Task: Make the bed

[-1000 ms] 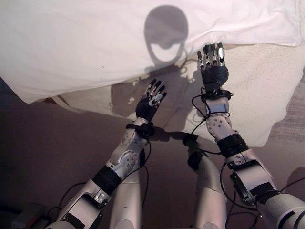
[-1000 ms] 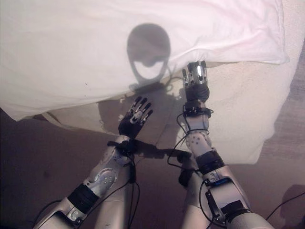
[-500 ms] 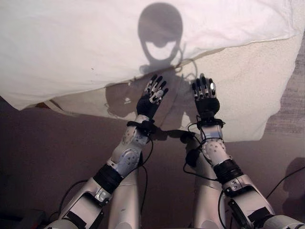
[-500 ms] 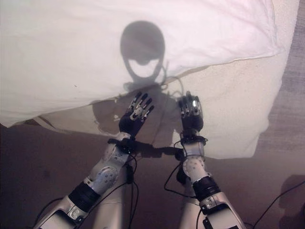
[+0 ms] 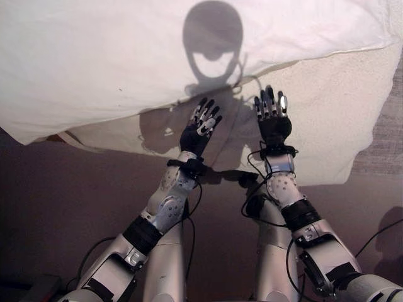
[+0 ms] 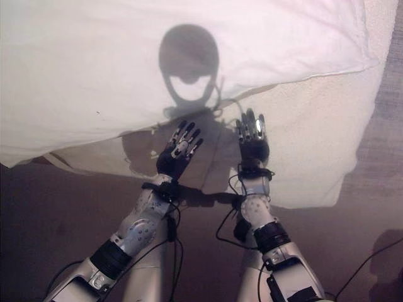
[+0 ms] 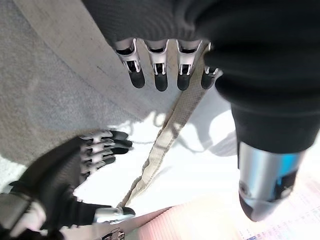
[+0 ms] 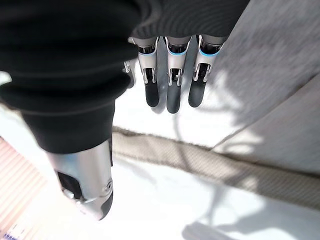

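A white duvet lies across the top of the bed. Under it a cream fleecy blanket hangs over the bed's near edge. My left hand and right hand hover side by side above the cream blanket, just short of the duvet's edge. Both are open with straight fingers and hold nothing. In the left wrist view my left fingers point past a beige hem band, with the right hand beside it. The right wrist view shows my straight right fingers above the same hem band.
Brown floor runs along the bed's near side below the blanket's hanging edge. A strip of grey rug shows at the far right. A dark object lies on the floor at the lower left.
The right hand drew back from the duvet's edge to level with the left hand, then edged forward again. The left hand reached slightly further. The whole view also shifted.
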